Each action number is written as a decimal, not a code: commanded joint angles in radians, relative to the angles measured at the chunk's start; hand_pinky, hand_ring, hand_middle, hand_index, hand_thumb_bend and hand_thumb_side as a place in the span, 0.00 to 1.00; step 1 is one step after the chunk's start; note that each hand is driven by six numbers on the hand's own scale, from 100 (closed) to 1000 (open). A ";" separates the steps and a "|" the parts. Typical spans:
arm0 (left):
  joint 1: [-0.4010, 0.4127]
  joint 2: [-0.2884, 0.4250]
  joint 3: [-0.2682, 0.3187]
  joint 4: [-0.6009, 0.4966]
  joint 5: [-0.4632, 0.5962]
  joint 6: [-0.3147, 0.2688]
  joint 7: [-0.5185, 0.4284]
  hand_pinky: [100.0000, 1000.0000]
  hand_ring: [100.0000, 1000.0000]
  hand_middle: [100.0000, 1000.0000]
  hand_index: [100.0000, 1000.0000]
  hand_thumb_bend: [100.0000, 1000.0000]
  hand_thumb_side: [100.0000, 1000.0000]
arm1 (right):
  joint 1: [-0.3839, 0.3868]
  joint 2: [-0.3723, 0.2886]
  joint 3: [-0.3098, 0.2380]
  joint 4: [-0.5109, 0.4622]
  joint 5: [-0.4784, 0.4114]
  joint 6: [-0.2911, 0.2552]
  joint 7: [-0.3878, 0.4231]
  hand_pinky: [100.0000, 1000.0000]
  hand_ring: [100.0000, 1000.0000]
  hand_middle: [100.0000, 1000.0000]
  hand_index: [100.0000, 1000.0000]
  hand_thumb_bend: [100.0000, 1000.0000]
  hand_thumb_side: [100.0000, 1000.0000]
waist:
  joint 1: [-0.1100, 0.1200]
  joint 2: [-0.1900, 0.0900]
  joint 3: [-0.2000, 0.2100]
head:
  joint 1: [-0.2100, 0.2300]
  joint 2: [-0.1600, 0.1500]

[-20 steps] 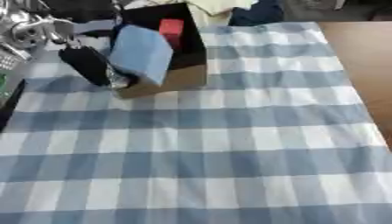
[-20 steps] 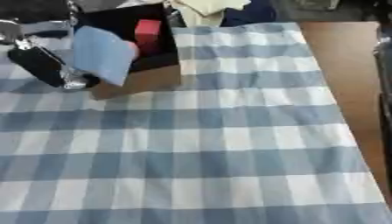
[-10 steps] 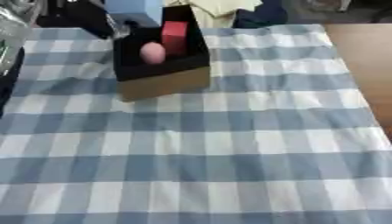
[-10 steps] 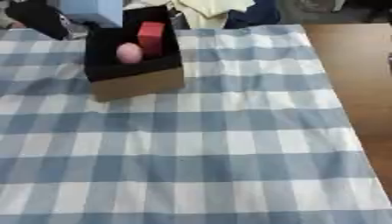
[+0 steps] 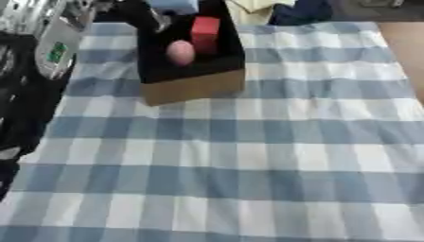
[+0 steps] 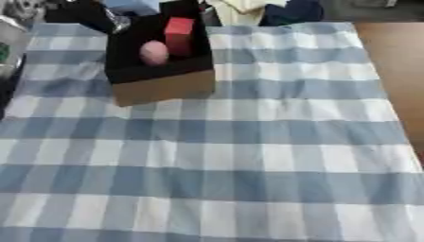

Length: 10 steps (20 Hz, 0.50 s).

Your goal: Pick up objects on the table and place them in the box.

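At far left, off the cloth: a white device with a green patch beside dark gear, too blurred to identify.

At upper left, by the far left corner of the box: a black left hand reaching in from the top edge, only partly in frame. Whether fingers spread, pressed together or pinching something: cannot tell. Just beside it, at the top edge over the box's back rim: a light blue object, mostly cut off; contact with the hand not clear.

Left of centre, far end of the table: a cardboard box with a dark interior, standing upright on the blue and white checked tablecloth. Inside, a pink rounded object toward the left, a red block standing just beside it toward the right.

Behind the box, past the cloth's far edge: pale yellow cloth and dark blue fabric.

At far right: bare brown table beyond the cloth edge.
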 commanded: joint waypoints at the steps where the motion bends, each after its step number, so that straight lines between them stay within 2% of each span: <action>1: -0.033 -0.002 0.008 0.033 -0.023 -0.020 0.052 0.40 0.65 0.46 0.62 0.00 0.51 | -0.025 -0.019 -0.001 -0.016 -0.005 -0.007 0.002 0.90 0.85 0.75 0.92 0.00 1.00 | 0.001 -0.016 -0.005 | 0.014 -0.025; 10: -0.027 -0.034 -0.004 0.152 -0.003 -0.134 0.189 0.43 0.68 0.51 0.67 0.00 0.57 | -0.028 -0.014 -0.003 -0.016 -0.004 -0.003 0.002 0.90 0.85 0.75 0.92 0.00 1.00 | 0.003 -0.003 -0.021 | 0.006 -0.055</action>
